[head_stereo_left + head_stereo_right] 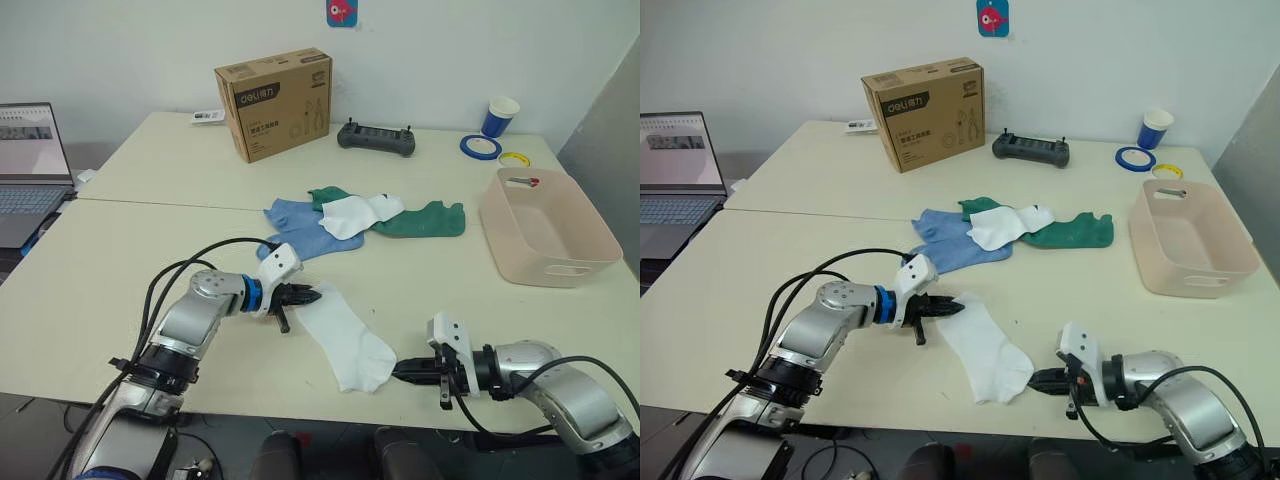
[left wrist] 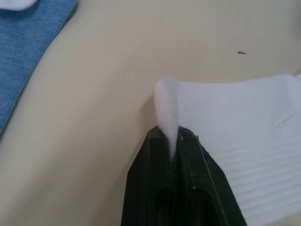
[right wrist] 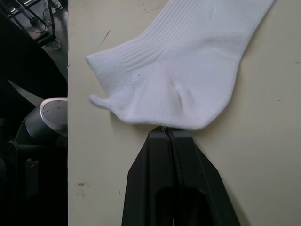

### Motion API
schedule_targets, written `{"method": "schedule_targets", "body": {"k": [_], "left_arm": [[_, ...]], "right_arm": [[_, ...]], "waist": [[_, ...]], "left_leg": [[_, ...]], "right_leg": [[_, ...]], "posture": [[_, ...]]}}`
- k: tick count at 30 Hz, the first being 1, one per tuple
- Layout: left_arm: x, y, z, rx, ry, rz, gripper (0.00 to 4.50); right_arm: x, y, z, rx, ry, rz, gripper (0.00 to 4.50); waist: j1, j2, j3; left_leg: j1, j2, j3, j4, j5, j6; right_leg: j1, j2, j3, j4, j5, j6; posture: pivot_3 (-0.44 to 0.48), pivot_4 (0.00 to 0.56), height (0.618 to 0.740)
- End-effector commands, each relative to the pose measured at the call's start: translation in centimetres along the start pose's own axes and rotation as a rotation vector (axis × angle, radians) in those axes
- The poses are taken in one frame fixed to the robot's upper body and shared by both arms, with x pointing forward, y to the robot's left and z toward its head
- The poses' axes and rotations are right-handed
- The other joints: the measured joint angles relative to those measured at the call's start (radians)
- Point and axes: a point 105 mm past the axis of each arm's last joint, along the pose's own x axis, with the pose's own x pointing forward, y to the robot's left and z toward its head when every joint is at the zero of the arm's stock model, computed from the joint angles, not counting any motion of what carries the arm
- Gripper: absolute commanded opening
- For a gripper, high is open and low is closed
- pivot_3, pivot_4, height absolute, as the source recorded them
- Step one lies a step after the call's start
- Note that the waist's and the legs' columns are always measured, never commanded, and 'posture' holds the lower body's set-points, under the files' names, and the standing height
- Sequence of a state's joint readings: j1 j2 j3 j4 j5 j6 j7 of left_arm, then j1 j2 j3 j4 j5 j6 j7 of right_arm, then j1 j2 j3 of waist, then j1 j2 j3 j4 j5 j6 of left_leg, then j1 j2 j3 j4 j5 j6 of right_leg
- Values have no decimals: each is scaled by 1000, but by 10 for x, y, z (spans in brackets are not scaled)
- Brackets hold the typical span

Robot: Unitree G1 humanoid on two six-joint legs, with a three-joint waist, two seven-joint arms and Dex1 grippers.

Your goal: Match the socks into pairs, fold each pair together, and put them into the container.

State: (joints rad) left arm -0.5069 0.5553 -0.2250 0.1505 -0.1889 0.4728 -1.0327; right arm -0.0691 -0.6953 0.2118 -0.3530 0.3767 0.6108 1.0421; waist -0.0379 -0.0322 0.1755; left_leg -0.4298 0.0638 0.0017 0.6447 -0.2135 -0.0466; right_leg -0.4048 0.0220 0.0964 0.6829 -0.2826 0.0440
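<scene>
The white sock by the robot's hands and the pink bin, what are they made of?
The white ribbed sock looks like soft knitted fabric: fine ribs show, and it puckers where the left gripper pinches it. The pale pink rectangular bin seems to be smooth moulded plastic, with rounded corners and slot handles.

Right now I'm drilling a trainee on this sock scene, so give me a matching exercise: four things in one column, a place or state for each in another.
1. near white sock
2. pink bin
3. blue socks
4. cardboard box

a. empty
b. pinched at both ends by the left gripper and the right gripper
c. in the pile at mid-table
d. upright at the far side of the table

Pairs: 1-b, 2-a, 3-c, 4-d
</scene>
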Motion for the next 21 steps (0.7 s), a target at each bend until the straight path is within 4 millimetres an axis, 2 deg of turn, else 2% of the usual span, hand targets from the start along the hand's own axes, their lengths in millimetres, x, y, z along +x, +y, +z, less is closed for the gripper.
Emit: {"method": "schedule_targets", "body": {"k": [1,6,11,14,16,20,21], "left_arm": [[-7,0,1,-2,-13,19,15],[-12,2,4,-31,-39,40,15],[-20,-5,4,-91,-46,22,15],[-21,-1,1,-102,-56,83,0],[-20,-2,0,-107,-60,96,0],[-19,-5,0,-109,-66,95,0],[-19,-4,1,-107,-67,100,0]], "right_arm": [[-6,-4,8,-31,-20,-3,0],[-12,-6,14,61,-47,-4,0],[-21,-2,17,273,-79,30,0],[-29,-7,7,363,-50,-12,626],[-32,-8,6,420,-52,-19,1293],[-30,4,12,525,-69,45,2707],[-27,6,13,545,-75,57,2707]], "waist": [[0,0,0],[0,0,0],[0,0,0],[3,0,0],[3,0,0],[4,0,0],[4,0,0]], "left_leg": [[0,0,0,0,0,0],[0,0,0,0,0,0],[0,0,0,0,0,0],[0,0,0,0,0,0],[0,0,0,0,0,0],[0,0,0,0,0,0],[0,0,0,0,0,0]], "right_leg": [[0,0,0,0,0,0],[0,0,0,0,0,0],[0,0,0,0,0,0],[0,0,0,0,0,0],[0,0,0,0,0,0],[0,0,0,0,0,0],[0,0,0,0,0,0]], "posture": [[0,150,740],[0,150,740],[0,150,740],[0,150,740],[0,150,740],[0,150,740],[0,150,740]]}}
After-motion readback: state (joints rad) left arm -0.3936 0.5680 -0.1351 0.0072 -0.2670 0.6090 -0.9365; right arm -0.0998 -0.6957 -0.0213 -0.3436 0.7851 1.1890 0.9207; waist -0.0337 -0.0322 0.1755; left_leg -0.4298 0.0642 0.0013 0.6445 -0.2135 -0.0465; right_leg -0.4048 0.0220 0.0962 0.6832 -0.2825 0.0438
